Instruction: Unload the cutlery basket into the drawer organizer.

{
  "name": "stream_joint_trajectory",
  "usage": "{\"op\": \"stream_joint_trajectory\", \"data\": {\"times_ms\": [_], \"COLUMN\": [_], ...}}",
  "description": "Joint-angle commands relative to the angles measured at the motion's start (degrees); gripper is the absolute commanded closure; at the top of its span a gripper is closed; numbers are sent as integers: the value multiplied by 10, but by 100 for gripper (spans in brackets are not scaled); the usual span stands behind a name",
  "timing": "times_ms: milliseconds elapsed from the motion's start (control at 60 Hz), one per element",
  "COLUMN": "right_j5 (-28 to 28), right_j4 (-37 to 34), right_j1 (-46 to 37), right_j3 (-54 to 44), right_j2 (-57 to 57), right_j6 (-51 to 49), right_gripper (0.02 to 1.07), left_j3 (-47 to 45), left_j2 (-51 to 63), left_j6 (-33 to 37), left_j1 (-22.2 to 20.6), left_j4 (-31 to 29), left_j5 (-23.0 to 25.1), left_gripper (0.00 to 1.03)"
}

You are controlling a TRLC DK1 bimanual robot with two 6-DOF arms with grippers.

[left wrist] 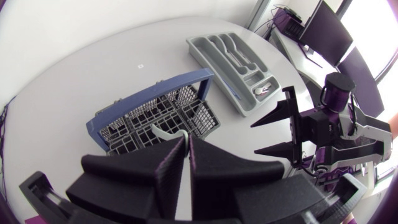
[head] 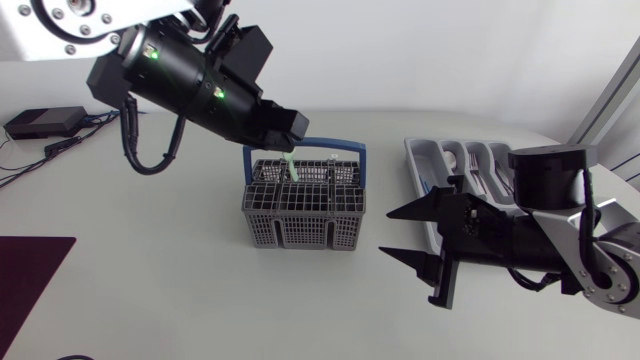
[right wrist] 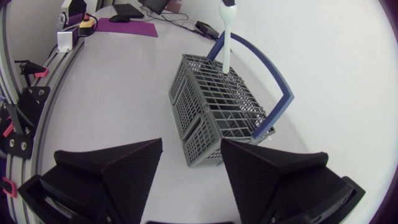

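The grey cutlery basket (head: 303, 205) (left wrist: 155, 118) (right wrist: 217, 109) with a blue handle stands mid-table. My left gripper (head: 290, 137) (left wrist: 186, 140) hovers over its back edge, shut on the pale green handle of a utensil (head: 289, 166) (left wrist: 166, 132) (right wrist: 225, 37) that hangs clear of the cells. The utensil's lower end is visible above the basket. The grey drawer organizer (head: 412, 150) (left wrist: 199, 46) lies to the right and holds some cutlery. My right gripper (head: 386, 232) (left wrist: 255, 137) (right wrist: 191, 152) is open and empty, between basket and organizer, facing the basket.
A black box with cables (head: 45, 122) sits at the far left edge. A dark purple mat (head: 30, 270) (right wrist: 127, 28) lies at the front left. Bare table surrounds the basket in front and behind.
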Motion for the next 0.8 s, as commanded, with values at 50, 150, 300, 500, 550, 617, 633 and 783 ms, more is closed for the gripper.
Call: {"op": "stream_joint_trajectory", "data": {"times_ms": [50, 150, 300, 500, 550, 617, 633, 783], "right_j5": [-12, -18, -33, -64, -71, -79, -80, -83], "right_j4": [2, 2, -7, -43, -52, -58, -59, -67], "right_j1": [4, 4, 4, 4, 4, 5, 5, 31], "right_j3": [10, 11, 19, 39, 44, 47, 48, 52], "right_j2": [-8, -8, -17, -19, -19, -22, -22, -20], "right_j6": [19, 19, 26, 26, 26, 26, 26, 31], "right_gripper": [37, 37, 37, 37, 37, 37, 37, 37], "left_j3": [-1, 2, 10, 10, 9, 7, 6, 2], "left_j2": [-19, -20, -3, 29, 33, 40, 40, 53], "left_j6": [31, 61, 115, 229, 246, 278, 283, 351], "left_j1": [5, 0, -10, -28, -32, -44, -44, -69], "left_j4": [-19, -30, -58, -91, -91, -91, -91, -99], "left_j5": [34, 60, 95, 156, 156, 159, 162, 186], "left_gripper": [84, 84, 84, 84, 84, 84, 83, 83]}}
